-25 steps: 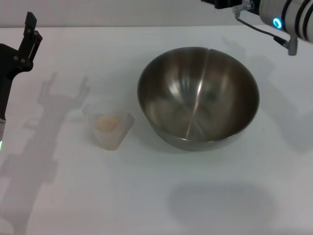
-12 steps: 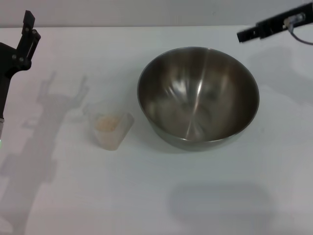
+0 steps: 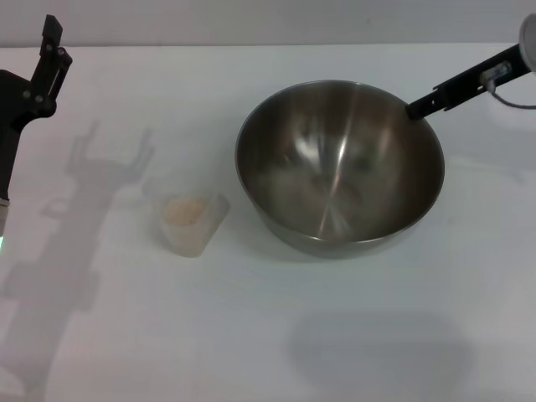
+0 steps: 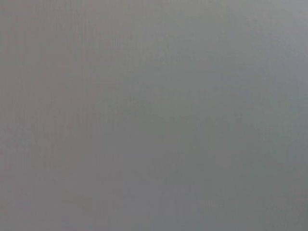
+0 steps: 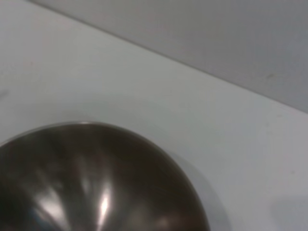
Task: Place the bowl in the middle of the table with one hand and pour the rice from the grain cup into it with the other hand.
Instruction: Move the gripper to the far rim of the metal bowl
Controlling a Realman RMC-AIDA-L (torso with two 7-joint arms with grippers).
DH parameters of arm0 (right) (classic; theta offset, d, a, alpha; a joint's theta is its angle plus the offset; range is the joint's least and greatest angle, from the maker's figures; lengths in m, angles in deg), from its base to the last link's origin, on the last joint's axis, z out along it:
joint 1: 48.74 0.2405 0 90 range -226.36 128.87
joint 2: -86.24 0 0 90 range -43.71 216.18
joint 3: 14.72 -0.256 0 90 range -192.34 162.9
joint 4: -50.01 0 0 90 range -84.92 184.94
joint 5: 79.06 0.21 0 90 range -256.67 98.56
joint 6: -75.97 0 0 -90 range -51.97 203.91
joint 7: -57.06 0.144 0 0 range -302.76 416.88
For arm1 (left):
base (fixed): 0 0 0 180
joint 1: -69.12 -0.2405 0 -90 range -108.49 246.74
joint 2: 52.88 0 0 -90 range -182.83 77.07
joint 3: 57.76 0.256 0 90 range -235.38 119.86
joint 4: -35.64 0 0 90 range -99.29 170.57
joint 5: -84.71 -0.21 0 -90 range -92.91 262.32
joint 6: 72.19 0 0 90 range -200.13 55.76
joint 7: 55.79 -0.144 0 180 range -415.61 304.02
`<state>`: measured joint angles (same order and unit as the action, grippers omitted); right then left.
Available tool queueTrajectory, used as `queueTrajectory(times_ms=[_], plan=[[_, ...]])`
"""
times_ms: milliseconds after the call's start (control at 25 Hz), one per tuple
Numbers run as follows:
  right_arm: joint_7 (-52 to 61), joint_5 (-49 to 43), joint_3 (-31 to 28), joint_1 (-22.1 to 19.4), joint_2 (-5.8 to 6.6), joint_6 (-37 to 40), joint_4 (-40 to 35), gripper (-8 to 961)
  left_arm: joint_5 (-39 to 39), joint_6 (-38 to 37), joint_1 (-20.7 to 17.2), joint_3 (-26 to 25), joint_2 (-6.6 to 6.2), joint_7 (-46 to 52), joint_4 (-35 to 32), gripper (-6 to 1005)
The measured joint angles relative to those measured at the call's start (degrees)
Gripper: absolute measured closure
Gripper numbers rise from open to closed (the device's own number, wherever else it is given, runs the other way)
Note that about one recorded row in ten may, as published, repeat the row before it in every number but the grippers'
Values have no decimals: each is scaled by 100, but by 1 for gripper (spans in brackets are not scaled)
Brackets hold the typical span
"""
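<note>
Look through the right wrist camera and you find the large round shiny stainless-steel bowl [image 5: 96, 183], its dark reflective inside streaked with pale highlights, only part of its rim in frame. It sits on the plain white flat table [image 5: 144, 86], beyond whose far edge a grey wall [image 5: 216, 33] rises.

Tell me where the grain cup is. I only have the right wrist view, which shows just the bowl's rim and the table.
Observer: The grain cup stands upright on the table, to the robot's left of the bowl and apart from it.
Operator: Confirm it holds rice.
Observer: Yes, rice lies in its bottom.
Operator: Report the left hand.
Observer: The left hand is raised at the table's far left, well away from the cup.
</note>
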<state>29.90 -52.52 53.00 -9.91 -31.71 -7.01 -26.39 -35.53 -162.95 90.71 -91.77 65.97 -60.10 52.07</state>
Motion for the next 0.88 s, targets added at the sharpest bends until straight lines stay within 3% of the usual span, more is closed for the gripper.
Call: queueTrajectory(times_ms=[440, 720, 880], plan=[[-428, -58, -16, 327, -26, 644, 1247, 234, -18, 2, 21, 0, 20, 17, 19, 170], [-578, -24, -31, 481, -84, 711, 1560, 235, -8, 12, 21, 0, 17, 26, 24, 170], [-613, -15, -64, 561, -67, 725, 1740, 319, -5, 27, 30, 0, 16, 27, 34, 170]])
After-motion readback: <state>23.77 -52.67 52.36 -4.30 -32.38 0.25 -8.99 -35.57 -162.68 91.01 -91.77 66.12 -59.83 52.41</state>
